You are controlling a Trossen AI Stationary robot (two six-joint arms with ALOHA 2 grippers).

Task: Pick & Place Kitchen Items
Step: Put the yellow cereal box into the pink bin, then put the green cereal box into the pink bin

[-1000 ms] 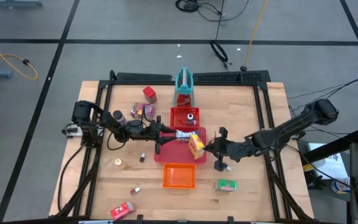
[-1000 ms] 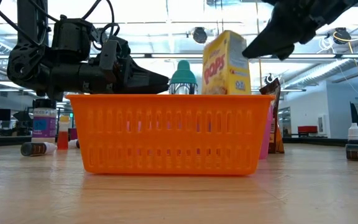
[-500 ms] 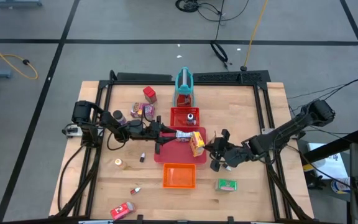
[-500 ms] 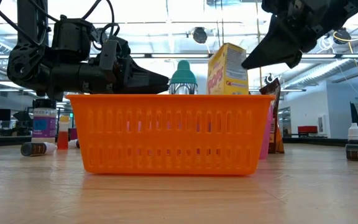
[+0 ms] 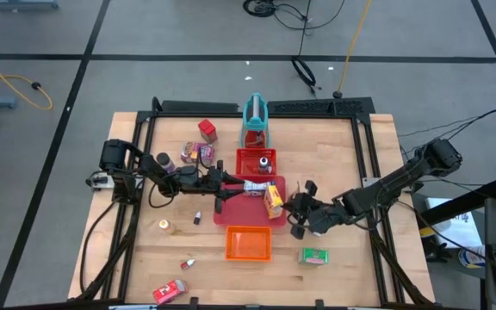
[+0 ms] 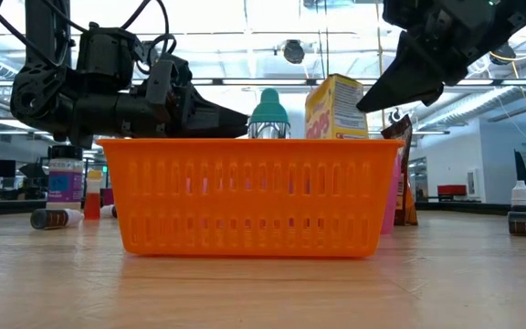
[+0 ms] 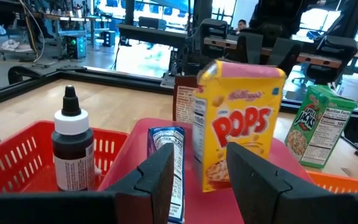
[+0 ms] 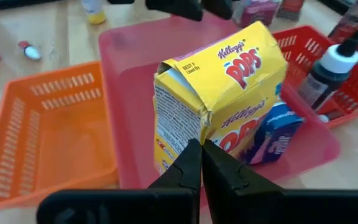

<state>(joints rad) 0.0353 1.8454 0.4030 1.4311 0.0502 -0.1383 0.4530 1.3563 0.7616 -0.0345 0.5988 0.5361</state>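
Note:
A yellow cereal box (image 5: 272, 201) stands in the pink tray (image 5: 238, 212) at the table's middle, and my right gripper (image 5: 288, 207) is shut on it from the right. A blue-white packet (image 7: 166, 149) lies in the same tray beside the box. My left gripper (image 5: 225, 191) reaches level over the tray's left rim, open. The packet's near end sits by one finger (image 7: 157, 177); whether they touch I cannot tell. The yellow box (image 7: 235, 134) is just beyond the fingers. My right gripper pinches a crumpled edge of the yellow box (image 8: 199, 127) between its two shut fingers, up near the box's top corner (image 6: 362, 91). The fingers slant down from the table's right side. The box stays nearly upright; the orange basket hides its bottom.
An orange basket (image 5: 248, 244) sits near the pink tray, and a red basket (image 5: 250, 164) holding a dark bottle (image 7: 73, 149) sits beyond it. A teal stand (image 5: 255, 116) is behind. A green box (image 5: 314, 255), red boxes (image 5: 207, 129), a purple can (image 5: 164, 161) and tiny bottles (image 5: 196, 218) lie around.
My right gripper has gone down with the yellow box, rolling a little. The box has sunk lower behind the orange basket's rim and turned about, so its printed front faces the low view less.

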